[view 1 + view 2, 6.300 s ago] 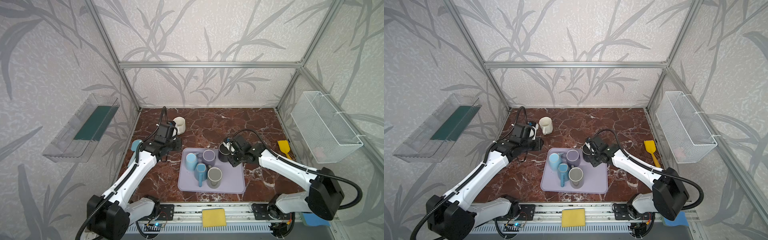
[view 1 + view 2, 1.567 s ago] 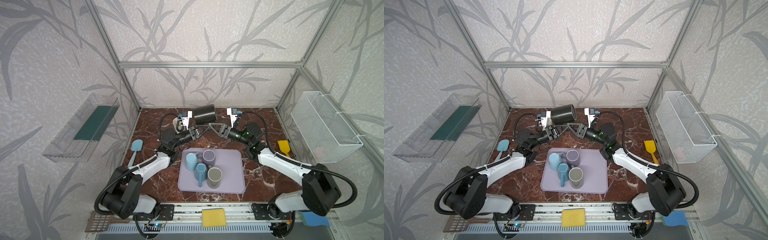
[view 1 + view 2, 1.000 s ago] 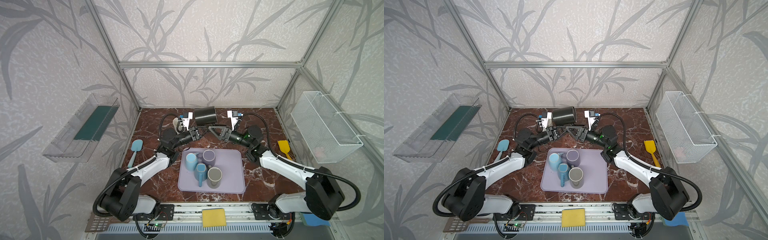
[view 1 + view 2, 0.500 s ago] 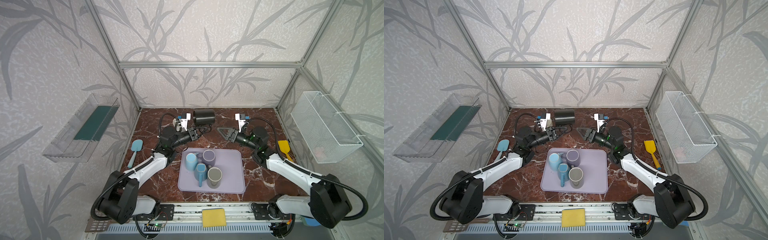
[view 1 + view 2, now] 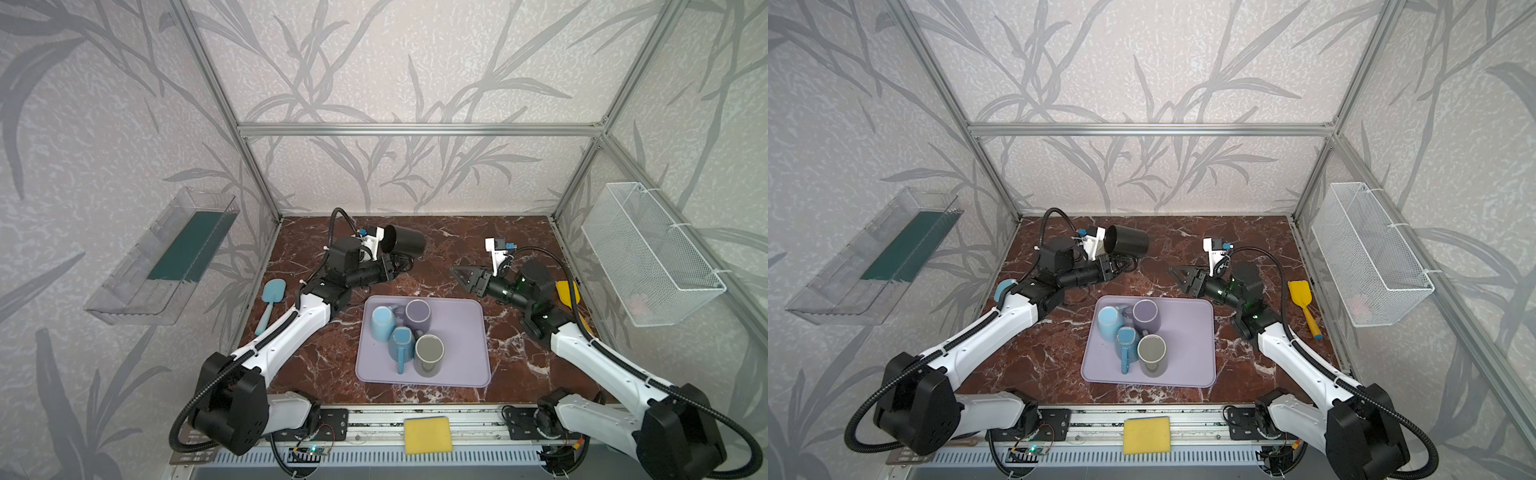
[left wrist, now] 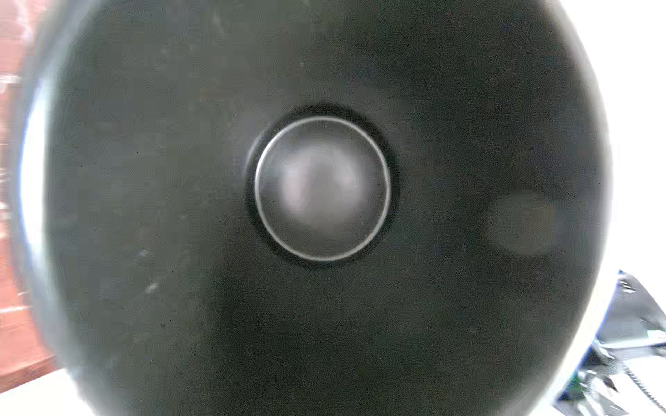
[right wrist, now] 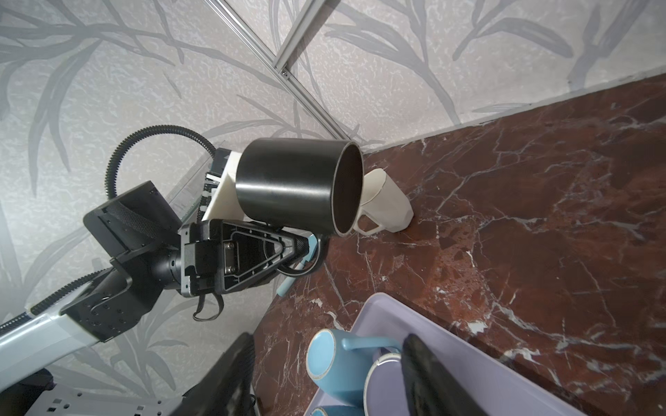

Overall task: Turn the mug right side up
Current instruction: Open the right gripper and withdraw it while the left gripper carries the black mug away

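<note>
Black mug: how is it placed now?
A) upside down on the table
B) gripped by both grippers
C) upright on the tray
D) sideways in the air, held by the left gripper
D: the black mug hangs sideways in the air, its handle in the left gripper; the right gripper is open and apart.

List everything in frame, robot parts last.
black mug: 1, black, airborne on its side, back left
tray: 1, lavender, table centre
tray mugs: 4, light blue, purple, blue, grey, on tray
cream mug: 1, cream, table back left
spatulas: 3, light blue left, yellow right, brown slotted front left
sponge: 1, yellow, front rail
bin: 1, clear, mounted far left
wire basket: 1, white, mounted far right
left arm: 1, white-black, jaws shut on black mug's handle
right arm: 1, white-black, jaws open, empty
</note>
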Robot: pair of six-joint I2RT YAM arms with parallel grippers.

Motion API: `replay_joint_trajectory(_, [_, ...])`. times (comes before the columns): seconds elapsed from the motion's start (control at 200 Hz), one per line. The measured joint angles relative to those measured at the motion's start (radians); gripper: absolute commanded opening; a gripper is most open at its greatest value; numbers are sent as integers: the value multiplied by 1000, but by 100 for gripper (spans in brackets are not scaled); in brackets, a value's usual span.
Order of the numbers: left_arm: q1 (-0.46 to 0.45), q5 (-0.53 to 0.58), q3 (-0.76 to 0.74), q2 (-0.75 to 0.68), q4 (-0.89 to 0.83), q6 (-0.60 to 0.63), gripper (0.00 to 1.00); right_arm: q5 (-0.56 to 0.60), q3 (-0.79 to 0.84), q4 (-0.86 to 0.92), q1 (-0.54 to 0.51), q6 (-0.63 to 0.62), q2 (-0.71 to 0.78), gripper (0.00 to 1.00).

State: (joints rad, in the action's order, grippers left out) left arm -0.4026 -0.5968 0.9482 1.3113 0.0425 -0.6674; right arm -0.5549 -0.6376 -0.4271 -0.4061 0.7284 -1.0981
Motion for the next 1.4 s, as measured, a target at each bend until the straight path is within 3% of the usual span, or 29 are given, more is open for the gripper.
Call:
replay_joint_trajectory(0.67, [0,144,151,102,-279,204,0,16,143,196,2,-111,179,66])
replay_joint_trajectory(1.399, [1,375,352,383,-407,283,0,32,158,298,2,-177,243,66])
